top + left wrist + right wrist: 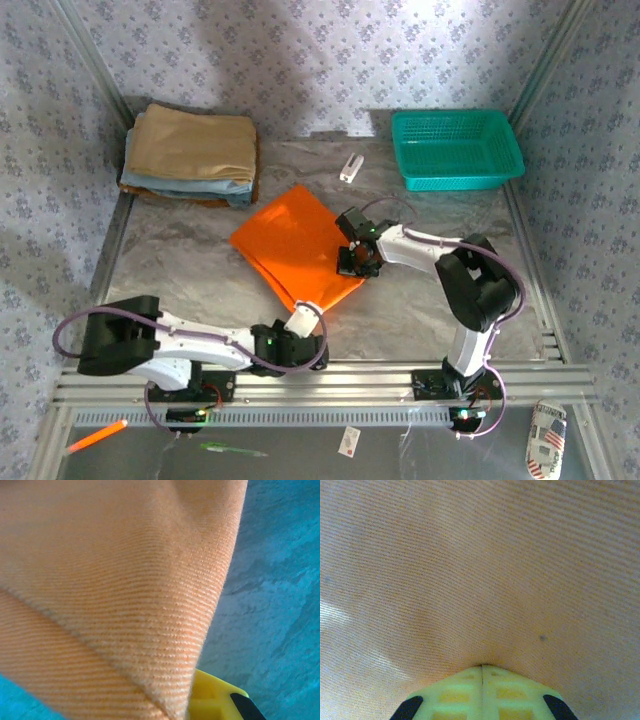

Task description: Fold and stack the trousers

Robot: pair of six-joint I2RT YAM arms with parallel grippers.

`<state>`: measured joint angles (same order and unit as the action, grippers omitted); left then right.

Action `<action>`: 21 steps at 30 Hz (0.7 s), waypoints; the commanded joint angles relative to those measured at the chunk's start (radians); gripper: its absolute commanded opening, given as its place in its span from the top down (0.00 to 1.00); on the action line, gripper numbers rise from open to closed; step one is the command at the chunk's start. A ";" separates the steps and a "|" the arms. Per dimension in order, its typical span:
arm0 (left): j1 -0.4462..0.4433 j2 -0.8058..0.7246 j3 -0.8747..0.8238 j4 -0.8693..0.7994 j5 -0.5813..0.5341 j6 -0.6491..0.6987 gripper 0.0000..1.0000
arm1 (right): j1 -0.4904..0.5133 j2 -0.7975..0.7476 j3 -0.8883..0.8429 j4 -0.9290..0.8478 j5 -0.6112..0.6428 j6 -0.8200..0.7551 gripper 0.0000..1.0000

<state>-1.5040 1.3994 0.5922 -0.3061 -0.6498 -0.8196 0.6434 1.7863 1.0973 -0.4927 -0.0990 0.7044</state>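
Note:
The orange trousers (290,240) lie folded into a rough diamond in the middle of the table. My left gripper (303,318) is at their near corner, shut on the trousers. In the left wrist view the orange fabric (110,580) drapes close over the jaws, and one yellow finger (215,700) shows under its edge. My right gripper (358,265) is at the right edge of the trousers. In the right wrist view its yellow fingertips (482,667) meet with no gap, and the fabric (470,555) puckers into them.
A teal basket (458,148) stands at the back right. At the back left is a stack of tan and light blue folded cloth (190,155). A small white object (350,167) lies behind the trousers. Metal rails (300,385) run along the near edge.

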 commanded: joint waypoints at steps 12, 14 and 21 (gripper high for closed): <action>-0.107 -0.228 0.004 -0.382 0.224 -0.191 0.44 | -0.076 0.089 0.086 -0.087 0.125 -0.132 1.00; -0.092 -0.318 0.065 -0.515 0.141 -0.218 0.44 | -0.076 0.046 0.084 -0.097 0.122 -0.138 1.00; 0.472 -0.599 0.190 -0.532 0.212 0.023 0.42 | 0.001 -0.175 0.042 -0.118 0.136 -0.064 0.79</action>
<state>-1.2160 0.8532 0.7506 -0.7887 -0.4744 -0.9188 0.5957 1.7084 1.1545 -0.5674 0.0051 0.6094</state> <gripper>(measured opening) 0.582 0.195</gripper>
